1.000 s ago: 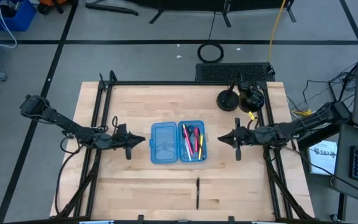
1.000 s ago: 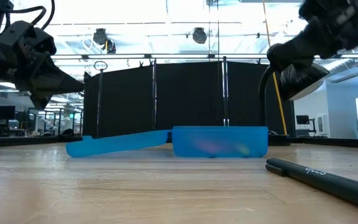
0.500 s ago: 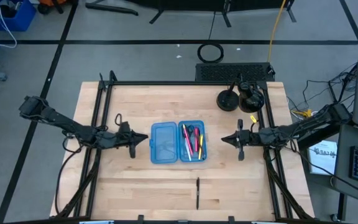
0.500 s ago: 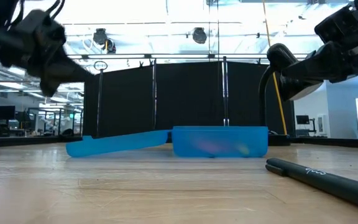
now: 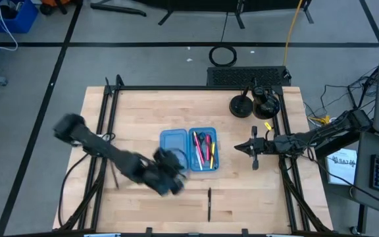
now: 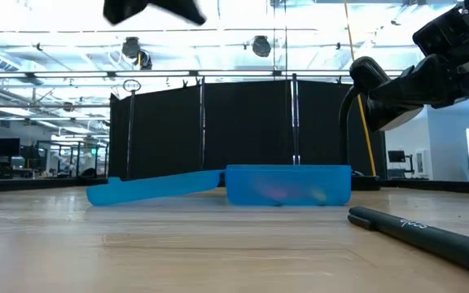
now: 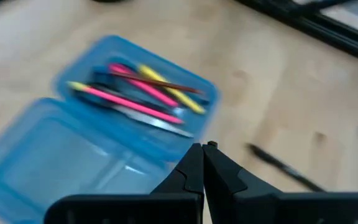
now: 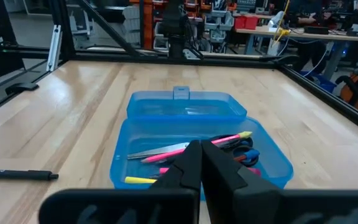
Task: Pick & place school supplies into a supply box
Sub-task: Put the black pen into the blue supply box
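The supply box [image 5: 188,150], a translucent blue hinged case, lies open at the table's middle. Its right half [image 8: 197,152] holds pink, yellow and red pens and black-handled scissors; its empty lid half [image 6: 157,188] lies flat beside it. One black pen [image 5: 209,204] lies on the wood near the front edge, also visible in the low view [image 6: 422,232]. My left gripper [image 7: 202,149] is shut and empty, hanging in the air over the box's near left corner [image 5: 173,179] and slanting down. My right gripper [image 5: 252,150] is shut and empty, held level to the right of the box.
One black round-based desk lamp sits at the far right of the table. Black frame rails [image 5: 104,131] run along the left and right sides. Bare wood lies in front of the box around the black pen.
My left gripper has swung quickly from the left of the box toward the table's near edge and right, rising and tipping downward, and now hangs over the box's near left corner, still shut. My right gripper has sunk a little and levelled out.
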Robot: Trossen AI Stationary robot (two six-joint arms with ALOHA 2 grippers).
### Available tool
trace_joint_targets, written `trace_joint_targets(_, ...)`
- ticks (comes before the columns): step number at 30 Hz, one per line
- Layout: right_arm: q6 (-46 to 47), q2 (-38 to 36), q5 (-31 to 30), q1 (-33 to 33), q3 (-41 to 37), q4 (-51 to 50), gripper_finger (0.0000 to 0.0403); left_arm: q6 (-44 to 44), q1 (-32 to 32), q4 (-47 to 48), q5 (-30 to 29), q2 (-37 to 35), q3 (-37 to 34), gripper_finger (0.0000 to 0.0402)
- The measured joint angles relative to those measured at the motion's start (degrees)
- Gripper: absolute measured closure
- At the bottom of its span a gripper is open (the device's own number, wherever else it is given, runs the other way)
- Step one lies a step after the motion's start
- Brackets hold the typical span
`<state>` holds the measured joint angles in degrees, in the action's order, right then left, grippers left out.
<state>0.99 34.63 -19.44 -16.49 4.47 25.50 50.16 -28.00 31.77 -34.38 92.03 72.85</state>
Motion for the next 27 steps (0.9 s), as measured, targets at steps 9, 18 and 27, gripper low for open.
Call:
trace_joint_targets(9, -0.21, 0.02, 5.67, 0.02, 0.0, -1.75, 0.0402, 14.14, -3.42, 16.72, 3.36, 27.61, 40.4, 0.0396)
trace_joint_targets(18, -0.83, 0.0, 28.53, 0.02, 0.0, -5.04, 0.0402, 31.92, -2.17, 19.25, 18.78, 47.55, 59.4, 0.0396)
trace_joint_targets(27, -2.09, 0.0, 33.04, 0.0, 0.0, -6.06, 0.0402, 37.71, 1.52, 23.36, 23.18, 49.48, 61.37, 0.0396)
